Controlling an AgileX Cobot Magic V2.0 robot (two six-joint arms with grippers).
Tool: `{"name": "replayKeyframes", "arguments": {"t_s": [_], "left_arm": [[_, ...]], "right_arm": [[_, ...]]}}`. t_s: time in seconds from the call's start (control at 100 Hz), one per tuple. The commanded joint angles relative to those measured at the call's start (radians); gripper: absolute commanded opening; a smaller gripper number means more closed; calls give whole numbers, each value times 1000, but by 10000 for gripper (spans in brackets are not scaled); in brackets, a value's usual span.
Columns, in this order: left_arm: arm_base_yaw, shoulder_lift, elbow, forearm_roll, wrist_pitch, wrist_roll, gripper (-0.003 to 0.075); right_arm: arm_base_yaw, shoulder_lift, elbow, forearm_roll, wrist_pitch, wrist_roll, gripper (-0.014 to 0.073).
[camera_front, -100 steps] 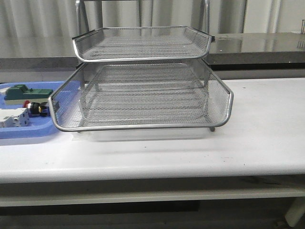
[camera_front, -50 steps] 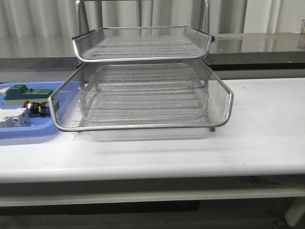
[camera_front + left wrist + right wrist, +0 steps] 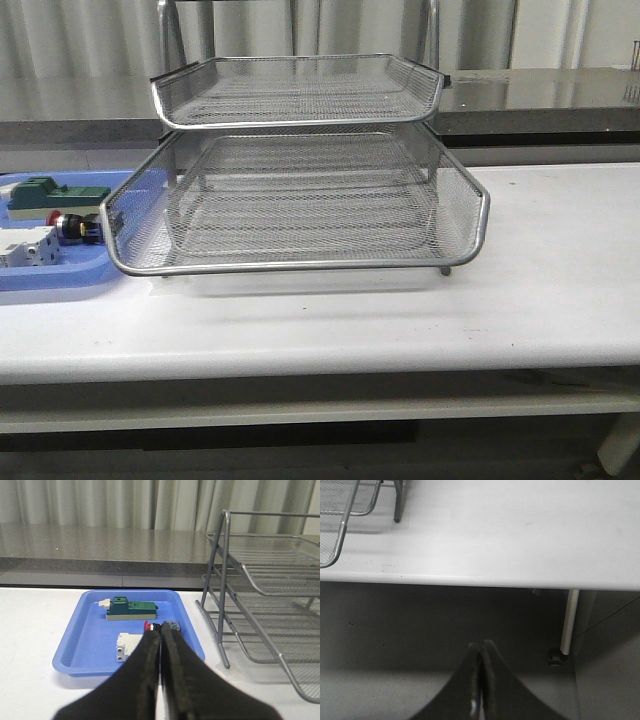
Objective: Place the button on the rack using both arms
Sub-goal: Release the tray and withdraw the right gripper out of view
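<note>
The rack (image 3: 300, 200) is silver wire mesh on grey steel rods, standing on a white table (image 3: 540, 290). Beside it a blue plastic tray (image 3: 85, 645) carries a dark green block (image 3: 131, 608) with a cream base, a white block (image 3: 126, 647), and the button (image 3: 72, 226) with its red head, black body and a touch of yellow. Both grippers, left (image 3: 161, 632) and right (image 3: 481, 650), are black. Behind runs a speckled grey counter (image 3: 100, 542) and pale pleated curtains (image 3: 110, 502).

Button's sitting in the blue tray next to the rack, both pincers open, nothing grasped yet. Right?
Not quite: both pincers are shut. The left pincer and right pincer show fingers pressed together in the wrist views. The button does lie in the blue tray beside the rack, ungrasped.
</note>
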Motion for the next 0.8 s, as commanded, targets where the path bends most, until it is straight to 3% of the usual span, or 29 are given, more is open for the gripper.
{"name": "replayKeyframes", "arguments": {"t_s": [0.0, 0.35, 0.58, 0.79], "left_arm": [[-6, 89, -123, -19, 14, -7, 4], [-6, 558, -563, -12, 345, -1, 4], [-6, 887, -797, 2, 404, 96, 4], [-6, 1143, -987, 2, 474, 102, 4]], "right_arm": [[2, 4, -35, -17, -55, -2, -68], [2, 4, -35, -17, -55, -2, -68], [2, 4, -35, -17, -55, -2, -68], [2, 4, -35, -17, -55, -2, -68]]}}
